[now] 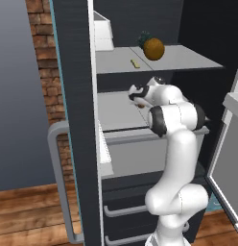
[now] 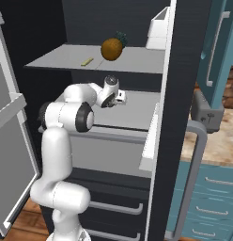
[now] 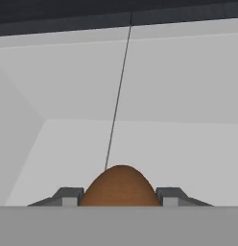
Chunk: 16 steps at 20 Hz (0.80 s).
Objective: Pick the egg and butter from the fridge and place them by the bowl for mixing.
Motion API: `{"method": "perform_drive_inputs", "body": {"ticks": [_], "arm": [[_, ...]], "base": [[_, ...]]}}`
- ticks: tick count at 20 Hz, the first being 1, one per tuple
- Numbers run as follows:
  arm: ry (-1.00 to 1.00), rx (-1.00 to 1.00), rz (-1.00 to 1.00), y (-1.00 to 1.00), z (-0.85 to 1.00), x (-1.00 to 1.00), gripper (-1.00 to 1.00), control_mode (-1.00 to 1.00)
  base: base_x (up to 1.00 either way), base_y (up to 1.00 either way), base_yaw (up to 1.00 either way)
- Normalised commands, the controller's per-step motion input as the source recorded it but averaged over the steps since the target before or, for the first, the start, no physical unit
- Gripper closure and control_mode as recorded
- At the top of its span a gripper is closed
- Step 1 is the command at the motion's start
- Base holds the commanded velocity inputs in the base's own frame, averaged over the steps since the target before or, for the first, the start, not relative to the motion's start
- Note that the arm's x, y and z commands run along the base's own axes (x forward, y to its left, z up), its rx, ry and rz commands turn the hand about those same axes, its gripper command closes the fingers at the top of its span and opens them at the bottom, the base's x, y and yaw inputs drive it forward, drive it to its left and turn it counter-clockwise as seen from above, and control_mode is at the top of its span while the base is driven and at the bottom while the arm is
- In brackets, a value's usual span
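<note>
Reaching into fridge [image 1: 75,96], tool [image 3: 120,197] sat on middle shelf [image 1: 116,110]. Fingers [image 3: 68,196] pressed each side of egg [image 3: 120,188], pinching it. Butter [image 1: 135,63] lay on top shelf, near pineapple [image 1: 153,48].

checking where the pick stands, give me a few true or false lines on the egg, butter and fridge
1. The egg sits between the gripper fingertips. True.
2. The butter lies on the lower shelf beside the egg. False: it lies on the upper shelf, near the orange fruit.
3. The fridge doors are shut. False: both are open and the arm reaches inside.
4. The fruit is on the same shelf as the butter. True.
5. The gripper is at the upper shelf. False: it is over the lower shelf, below the butter.
</note>
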Motion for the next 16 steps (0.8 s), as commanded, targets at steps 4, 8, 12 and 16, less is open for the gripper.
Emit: {"method": "perform_drive_inputs", "body": {"ticks": [4, 8, 12, 16], "arm": [[0.0, 0.02, 0.0, 0.05, -0.33, -0.8, 1.0, -1.0], [-0.07, 0.0, 0.02, 0.02, 0.01, -0.77, 1.0, -1.0], [0.0, -0.03, 0.1, 0.04, 0.2, -0.73, 1.0, -1.0], [0.0, -0.07, 0.08, 0.06, 0.52, -0.57, 1.0, -1.0]], "base": [[0.0, 0.0, 0.0], [0.0, 0.0, 0.0], [0.0, 0.0, 0.0], [0.0, 0.0, 0.0]]}}
